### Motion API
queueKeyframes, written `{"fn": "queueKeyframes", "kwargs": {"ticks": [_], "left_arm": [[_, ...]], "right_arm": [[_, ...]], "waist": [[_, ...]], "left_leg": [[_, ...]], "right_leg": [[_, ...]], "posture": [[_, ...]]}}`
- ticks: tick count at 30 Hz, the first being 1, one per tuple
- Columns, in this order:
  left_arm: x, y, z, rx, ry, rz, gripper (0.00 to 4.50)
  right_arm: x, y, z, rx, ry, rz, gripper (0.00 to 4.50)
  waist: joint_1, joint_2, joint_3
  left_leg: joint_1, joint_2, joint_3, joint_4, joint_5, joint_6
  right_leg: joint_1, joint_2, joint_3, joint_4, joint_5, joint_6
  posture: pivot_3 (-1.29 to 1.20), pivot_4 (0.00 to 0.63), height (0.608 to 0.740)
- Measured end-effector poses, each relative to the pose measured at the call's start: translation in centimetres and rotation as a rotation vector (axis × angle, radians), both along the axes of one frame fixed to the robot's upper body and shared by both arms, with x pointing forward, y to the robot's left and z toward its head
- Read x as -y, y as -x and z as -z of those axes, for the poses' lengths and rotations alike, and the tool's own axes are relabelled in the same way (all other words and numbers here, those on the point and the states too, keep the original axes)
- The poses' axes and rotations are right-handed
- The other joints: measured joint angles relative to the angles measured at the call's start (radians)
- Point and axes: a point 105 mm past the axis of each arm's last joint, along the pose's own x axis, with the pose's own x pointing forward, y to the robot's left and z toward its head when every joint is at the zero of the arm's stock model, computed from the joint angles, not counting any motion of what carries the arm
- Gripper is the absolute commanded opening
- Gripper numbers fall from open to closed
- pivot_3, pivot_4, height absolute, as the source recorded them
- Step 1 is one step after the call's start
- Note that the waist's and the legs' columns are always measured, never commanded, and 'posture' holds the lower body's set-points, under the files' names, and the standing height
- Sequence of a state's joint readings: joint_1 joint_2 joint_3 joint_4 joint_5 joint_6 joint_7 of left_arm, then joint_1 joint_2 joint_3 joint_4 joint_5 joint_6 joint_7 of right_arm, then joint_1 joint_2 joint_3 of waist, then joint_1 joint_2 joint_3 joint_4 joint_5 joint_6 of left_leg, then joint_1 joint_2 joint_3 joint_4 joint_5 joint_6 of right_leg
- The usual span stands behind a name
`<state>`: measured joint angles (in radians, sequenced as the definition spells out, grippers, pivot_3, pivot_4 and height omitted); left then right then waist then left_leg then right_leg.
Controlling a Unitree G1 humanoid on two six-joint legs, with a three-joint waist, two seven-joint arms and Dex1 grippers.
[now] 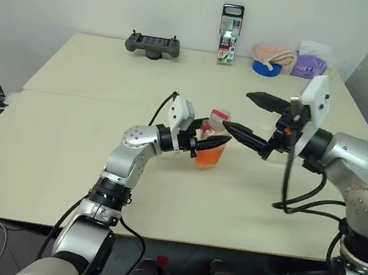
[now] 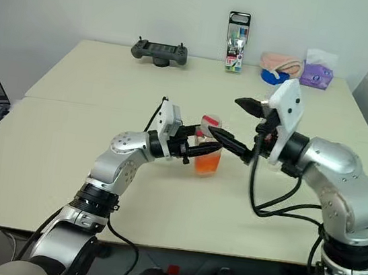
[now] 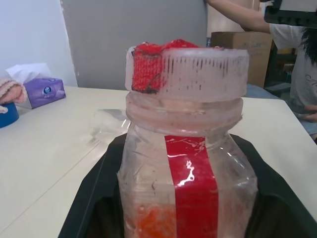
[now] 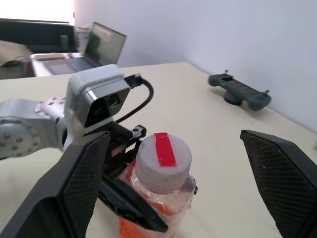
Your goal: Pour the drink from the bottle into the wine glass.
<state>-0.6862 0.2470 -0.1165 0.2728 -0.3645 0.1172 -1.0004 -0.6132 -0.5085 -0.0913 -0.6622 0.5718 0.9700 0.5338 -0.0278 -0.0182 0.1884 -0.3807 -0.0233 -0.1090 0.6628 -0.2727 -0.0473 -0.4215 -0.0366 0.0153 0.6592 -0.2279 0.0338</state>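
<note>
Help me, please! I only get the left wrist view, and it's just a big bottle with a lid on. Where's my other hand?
Observer: Your right hand is open, right beside the cap of the bottle, not gripping it.
Operator: Is there much juice inside?
Observer: The orange drink fills only the lower part.
Operator: What else is out there?
Observer: A black controller and a box of markers stand far behind the bottle.
</note>
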Motion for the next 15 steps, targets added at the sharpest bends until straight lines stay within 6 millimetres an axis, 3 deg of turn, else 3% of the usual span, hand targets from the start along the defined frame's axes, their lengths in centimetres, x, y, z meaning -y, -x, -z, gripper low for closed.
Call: {"fn": "queueKeyframes", "kwargs": {"ticks": [7,15], "left_arm": [[0.1,-0.6,0.5,-0.014,-0.001,-0.019,2.08],[0.1,-0.9,0.6,-0.002,-0.008,-0.028,2.08]], "right_arm": [[-0.7,-0.8,1.0,-0.059,-0.117,0.282,4.50],[-2.0,-0.9,1.9,-0.101,-0.144,0.352,4.50]], "waist": [[-0.001,0.000,0.000],[-0.002,0.000,0.000]], "left_leg": [[0.000,0.000,0.000,0.000,0.000,0.000],[0.000,0.000,0.000,0.000,0.000,0.000]], "right_leg": [[0.000,0.000,0.000,0.001,0.000,0.000],[0.000,0.000,0.000,0.000,0.000,0.000]], "posture": [[0.00,0.150,0.740],[0.00,0.150,0.740]]}}
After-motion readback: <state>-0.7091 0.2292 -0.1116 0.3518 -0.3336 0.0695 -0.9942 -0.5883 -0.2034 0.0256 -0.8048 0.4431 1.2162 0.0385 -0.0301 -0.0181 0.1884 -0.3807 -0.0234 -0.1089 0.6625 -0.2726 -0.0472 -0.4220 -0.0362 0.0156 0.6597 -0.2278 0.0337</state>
